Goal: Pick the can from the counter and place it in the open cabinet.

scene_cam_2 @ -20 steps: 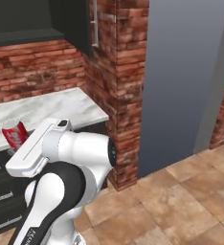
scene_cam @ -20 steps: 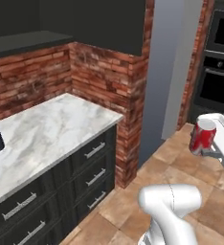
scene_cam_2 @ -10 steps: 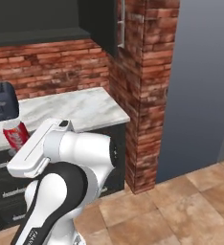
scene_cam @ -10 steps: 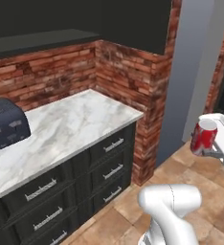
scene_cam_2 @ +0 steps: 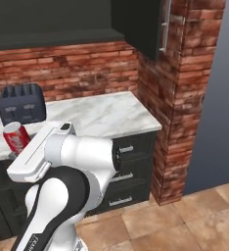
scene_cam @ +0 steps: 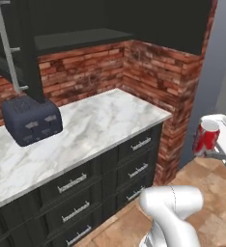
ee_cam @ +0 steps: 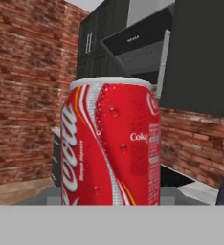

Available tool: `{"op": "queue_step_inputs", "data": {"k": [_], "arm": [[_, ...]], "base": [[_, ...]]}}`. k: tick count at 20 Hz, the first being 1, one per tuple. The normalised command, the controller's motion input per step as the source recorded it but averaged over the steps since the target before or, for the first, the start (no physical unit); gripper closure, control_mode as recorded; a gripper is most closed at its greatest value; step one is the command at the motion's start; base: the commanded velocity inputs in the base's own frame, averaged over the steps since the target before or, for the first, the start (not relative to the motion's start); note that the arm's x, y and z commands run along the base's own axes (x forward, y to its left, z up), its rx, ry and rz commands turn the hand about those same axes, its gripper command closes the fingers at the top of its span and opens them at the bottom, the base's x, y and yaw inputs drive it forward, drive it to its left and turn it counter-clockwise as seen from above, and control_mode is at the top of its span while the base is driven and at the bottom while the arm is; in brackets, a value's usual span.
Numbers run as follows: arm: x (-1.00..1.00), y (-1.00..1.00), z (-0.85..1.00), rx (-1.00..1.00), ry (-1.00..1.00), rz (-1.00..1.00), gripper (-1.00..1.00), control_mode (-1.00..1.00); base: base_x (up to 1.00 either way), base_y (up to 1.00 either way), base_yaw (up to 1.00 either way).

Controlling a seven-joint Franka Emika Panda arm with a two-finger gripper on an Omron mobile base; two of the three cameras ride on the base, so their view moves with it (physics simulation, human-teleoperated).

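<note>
1. Plenty of bare marble is seen on the counter (scene_cam: 100,125): the right half, out to its corner by the brick pillar (scene_cam: 182,96), has nothing on it, while the dark toaster (scene_cam: 32,120) is parked at the left, near the back wall.
2. Above the counter, the cabinet (scene_cam: 81,38) is seen open, with its dark shelf exposed and its door (scene_cam: 16,48) swung out at the left over the toaster.
3. The can (scene_cam: 206,137) is held upright out past the counter's right end, over the tiled floor (scene_cam: 216,193), well apart from the marble.
4. The can is pinched by the gripper (scene_cam: 207,150), whose jaws are closed in on its sides; its lower part is hidden by them.
5. Up close, the can (ee_cam: 111,143) is seen as glossy red with white script, droplets and a silver rim.
</note>
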Motion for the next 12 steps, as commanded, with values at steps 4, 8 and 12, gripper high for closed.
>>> {"op": "queue_step_inputs", "data": {"k": [4, 8, 12], "arm": [[0.00, 0.00, 0.00, 0.00, 0.00, 0.00, 1.00, 1.00], [0.00, 0.00, 0.00, 0.00, 0.00, 0.00, 1.00, 1.00], [0.00, 0.00, 0.00, 0.00, 0.00, 0.00, 1.00, 1.00]], "base": [[0.25, 0.61, 0.21], [0.36, 0.44, 0.22], [0.56, 0.33, 0.23]]}}
